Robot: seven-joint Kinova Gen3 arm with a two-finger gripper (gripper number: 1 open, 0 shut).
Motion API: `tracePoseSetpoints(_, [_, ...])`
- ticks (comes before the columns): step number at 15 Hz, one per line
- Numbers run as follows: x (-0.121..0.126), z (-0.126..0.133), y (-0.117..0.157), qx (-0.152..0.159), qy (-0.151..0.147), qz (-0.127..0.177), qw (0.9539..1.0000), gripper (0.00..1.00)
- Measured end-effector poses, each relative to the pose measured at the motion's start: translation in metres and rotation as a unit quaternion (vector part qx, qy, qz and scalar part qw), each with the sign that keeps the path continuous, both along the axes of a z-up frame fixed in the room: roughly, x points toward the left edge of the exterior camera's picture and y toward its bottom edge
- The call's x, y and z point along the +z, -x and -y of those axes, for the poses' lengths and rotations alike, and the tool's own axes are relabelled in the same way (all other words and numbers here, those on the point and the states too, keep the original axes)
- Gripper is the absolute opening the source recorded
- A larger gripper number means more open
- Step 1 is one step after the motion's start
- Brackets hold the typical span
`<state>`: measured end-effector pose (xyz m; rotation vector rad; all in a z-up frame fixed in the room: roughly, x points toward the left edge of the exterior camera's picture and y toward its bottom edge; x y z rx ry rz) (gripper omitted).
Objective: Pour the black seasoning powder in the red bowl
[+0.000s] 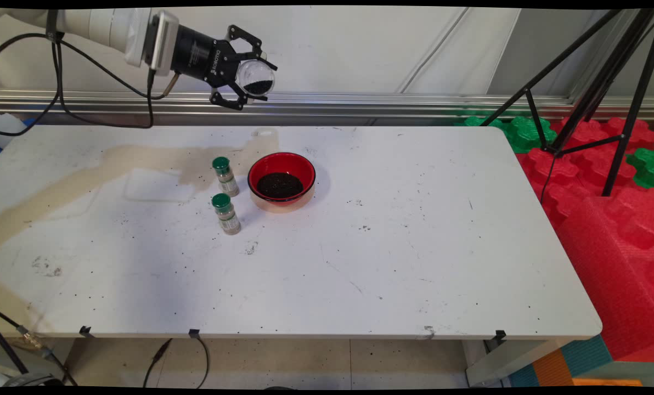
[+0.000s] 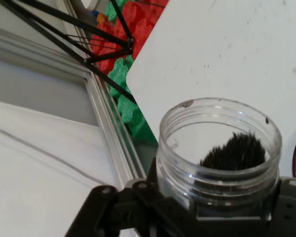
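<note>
High in the upper left of the frame, the gripper point(image 1: 248, 78) is clamped on a clear jar point(image 1: 255, 78), tipped sideways so its dark grains pool low. Below on the bench point(image 1: 360, 247) sit a red bowl point(image 1: 281, 181) of dark grains and two green-capped bottles point(image 1: 225, 176).

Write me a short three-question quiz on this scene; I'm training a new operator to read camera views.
1. What does the gripper hold?
2. True or false: the red bowl contains dark granules.
3. How many green-capped bottles stand left of the bowl? A) one B) two C) three

Key:
1. A clear open jar, tipped on its side, with dark granules inside, held high above the white table.
2. True.
3. B: the far bottle and the near bottle.
</note>
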<state>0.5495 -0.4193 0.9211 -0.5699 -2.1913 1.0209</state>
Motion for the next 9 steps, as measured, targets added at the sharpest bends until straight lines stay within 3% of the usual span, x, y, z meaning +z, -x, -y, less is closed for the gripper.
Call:
tracePoseSetpoints(4, [0.008,0.0,-0.002,0.032,-0.069,-0.052,0.9958,0.0])
tracePoseSetpoints(9, [0.016,0.001,-0.006,0.066,-0.146,-0.112,0.9808,0.0])
